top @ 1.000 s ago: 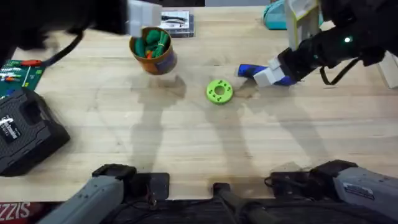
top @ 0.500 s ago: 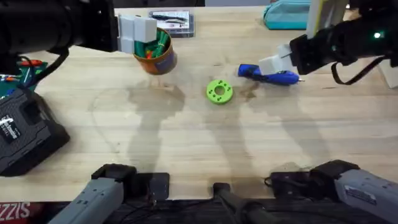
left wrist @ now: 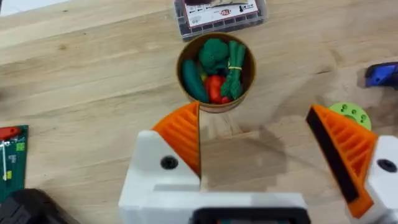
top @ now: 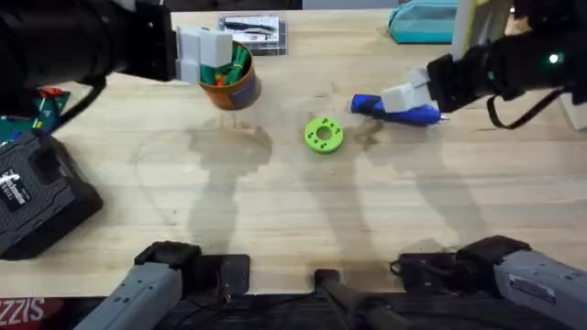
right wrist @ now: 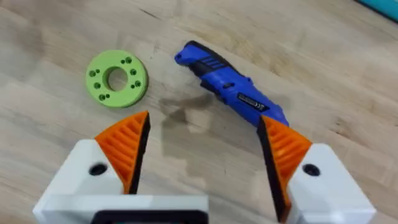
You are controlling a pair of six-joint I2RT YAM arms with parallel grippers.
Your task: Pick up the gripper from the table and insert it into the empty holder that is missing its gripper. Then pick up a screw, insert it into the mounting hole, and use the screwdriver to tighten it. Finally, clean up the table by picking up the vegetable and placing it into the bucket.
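Note:
The orange bucket (left wrist: 186, 57) (top: 240, 92) stands at the back left of the table (top: 293, 211). The dark-green stalk vegetable (left wrist: 235, 67) lies inside it among other toy vegetables. My left gripper (left wrist: 254, 112) (top: 209, 53) hovers open above the bucket's near side, holding nothing. The blue screwdriver (right wrist: 230, 84) (top: 417, 114) lies flat on the table at the back right. My right gripper (right wrist: 205, 121) (top: 402, 96) is open just above it, not touching. The loose gripper, its holder and the screw are out of view.
A lime-green disc with holes (top: 323, 135) (right wrist: 116, 79) lies mid-table. A clear parts box (left wrist: 219, 14) sits behind the bucket, a teal pouch (top: 422, 23) at the back right, and a black case (top: 37, 197) and a green board (top: 27, 110) at the left.
My right gripper has pulled back to the right, off the screwdriver, which now lies in plain view. The left gripper has shifted nearer, over the bucket.

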